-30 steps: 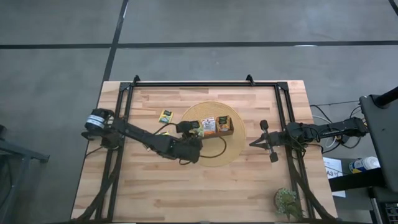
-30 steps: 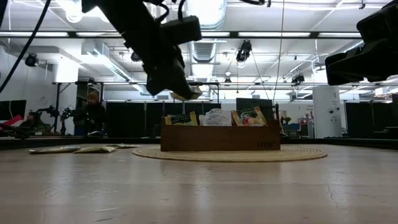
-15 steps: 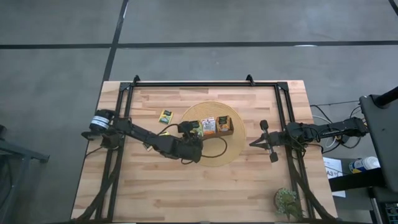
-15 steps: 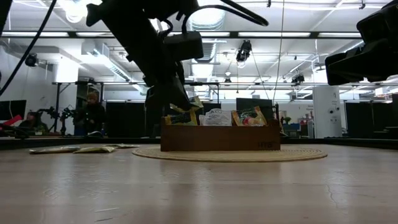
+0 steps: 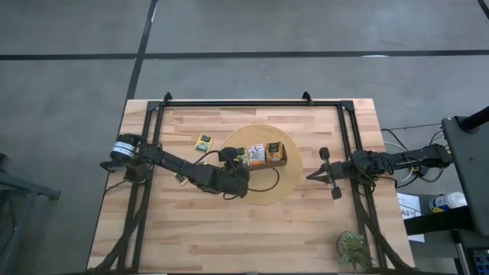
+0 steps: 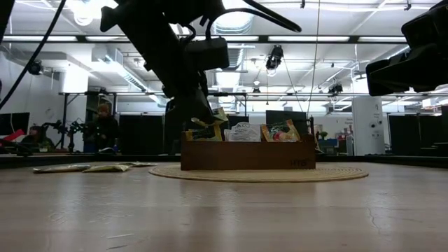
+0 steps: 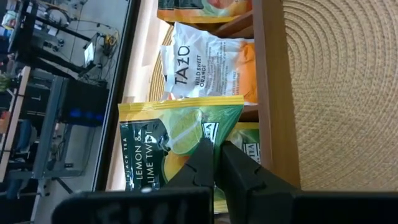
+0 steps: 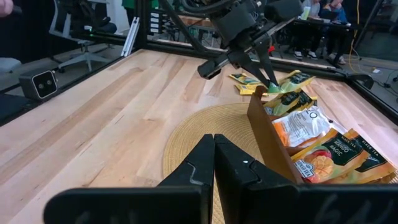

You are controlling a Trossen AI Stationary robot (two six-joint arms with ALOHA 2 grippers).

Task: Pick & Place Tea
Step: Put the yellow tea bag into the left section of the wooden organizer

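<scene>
My left gripper point(image 5: 233, 156) is sitting just left of centre in the overhead shot, right at the left end of the wooden tray point(image 5: 280, 163). The fingers are pinched nearly together on a yellow-green packet point(image 7: 180, 146), the lemon lime one, and from my left wrist cam you can see both fingers point(image 7: 200, 163) clamped on its lower edge. The packet hangs over the tray's leftmost compartment, where another yellow-green one point(image 7: 249, 146) is already sitting.

From table level the same gripper point(image 6: 198, 119) comes down at a slant in the upper left of the frame, with the packet tip poking out right at the tray's top edge.

The middle slot has a white and orange packet point(image 7: 208, 65), and the far slot has orange ones point(image 8: 339, 155). The tray stands on a round woven mat point(image 5: 263, 187) in the middle of the table point(image 5: 321, 229).

More tea is loose on the wood: one packet point(image 5: 203, 141) just left of the mat, and a few lying flat point(image 6: 87, 168) at the left edge in the low view.

My right gripper point(image 5: 312, 175) is parked well off to the right, fingers pressed fully together, holding nothing.
</scene>
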